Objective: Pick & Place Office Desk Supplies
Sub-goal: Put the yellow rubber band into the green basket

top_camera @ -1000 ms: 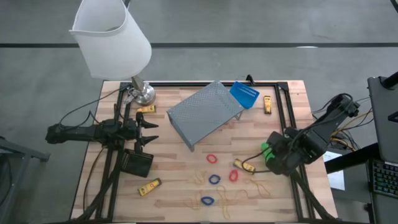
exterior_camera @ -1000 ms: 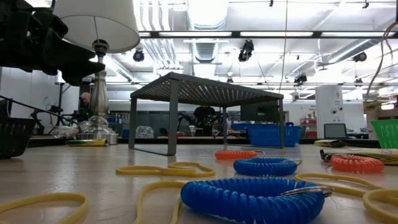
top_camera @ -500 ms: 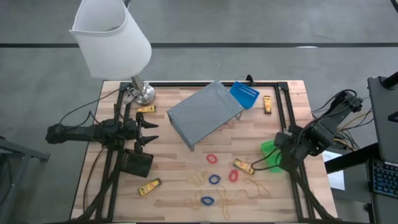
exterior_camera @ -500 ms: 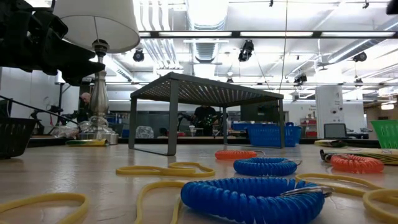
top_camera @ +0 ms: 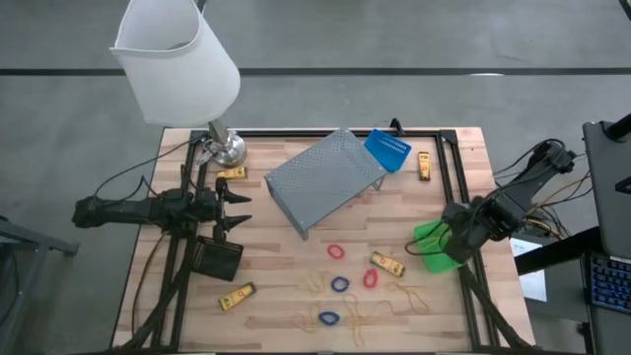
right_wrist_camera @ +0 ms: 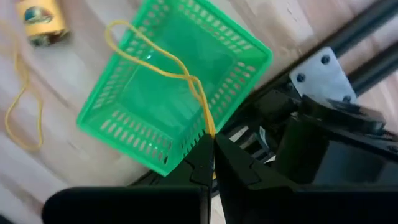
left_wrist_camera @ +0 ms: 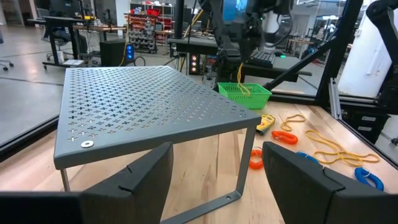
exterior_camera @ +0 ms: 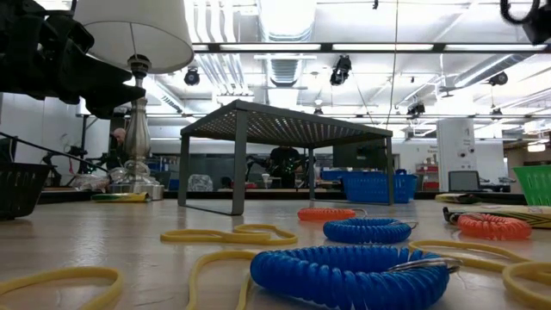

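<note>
My right gripper (right_wrist_camera: 213, 142) hangs over the near right of the table, pointing down, shut on a thin yellow rubber band (right_wrist_camera: 163, 57) above the green bin (right_wrist_camera: 177, 87). In the high view the green bin (top_camera: 432, 247) stands by the table's right rail. A yellow oblong piece (top_camera: 386, 263) lies left of it, and red (top_camera: 337, 251) and blue (top_camera: 340, 285) loops lie near the middle. The black bin (top_camera: 218, 258) and the blue bin (top_camera: 387, 149) stand apart. My left gripper (top_camera: 237, 207) waits open at the left, level. My right gripper pinches one end of the yellow band's loop (right_wrist_camera: 209, 124) between its two fingertips, from above, pointing down. The band hangs slack below the fingers over the green bin's inside, and its lower end (right_wrist_camera: 115, 28) reaches the bin's rim.
A grey perforated shelf (top_camera: 325, 177) stands mid-table, with a white-shaded lamp (top_camera: 177, 69) at the far left. Another yellow piece (top_camera: 237, 296) and loose yellow bands (top_camera: 360, 316) lie near the front edge. Black rails (top_camera: 455, 177) run along both sides.
My right gripper has drawn back toward the table's right edge and come lower, staying shut. It has carried the yellow band from beside the yellow piece to over the green bin. The bin, partly covered by the gripper before, shows nearly whole in the high view.
</note>
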Controlling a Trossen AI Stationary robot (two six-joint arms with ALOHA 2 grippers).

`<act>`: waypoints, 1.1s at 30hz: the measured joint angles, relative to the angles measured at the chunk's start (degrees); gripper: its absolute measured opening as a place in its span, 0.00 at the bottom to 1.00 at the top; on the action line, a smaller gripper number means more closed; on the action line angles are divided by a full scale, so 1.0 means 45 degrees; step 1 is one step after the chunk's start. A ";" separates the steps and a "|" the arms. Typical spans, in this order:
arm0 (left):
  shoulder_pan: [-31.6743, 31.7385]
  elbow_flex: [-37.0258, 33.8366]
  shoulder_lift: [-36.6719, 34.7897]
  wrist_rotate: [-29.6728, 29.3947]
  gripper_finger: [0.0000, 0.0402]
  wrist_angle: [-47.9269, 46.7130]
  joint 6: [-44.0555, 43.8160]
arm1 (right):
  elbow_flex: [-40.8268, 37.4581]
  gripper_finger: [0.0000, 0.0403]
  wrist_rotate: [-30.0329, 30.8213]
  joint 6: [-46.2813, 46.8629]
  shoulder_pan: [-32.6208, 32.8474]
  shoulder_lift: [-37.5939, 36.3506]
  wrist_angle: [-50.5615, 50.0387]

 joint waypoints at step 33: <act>0.0002 0.0000 0.0000 0.0000 0.63 0.0000 0.0000 | -0.2274 0.02 0.1478 0.1384 -0.0010 0.3618 0.4975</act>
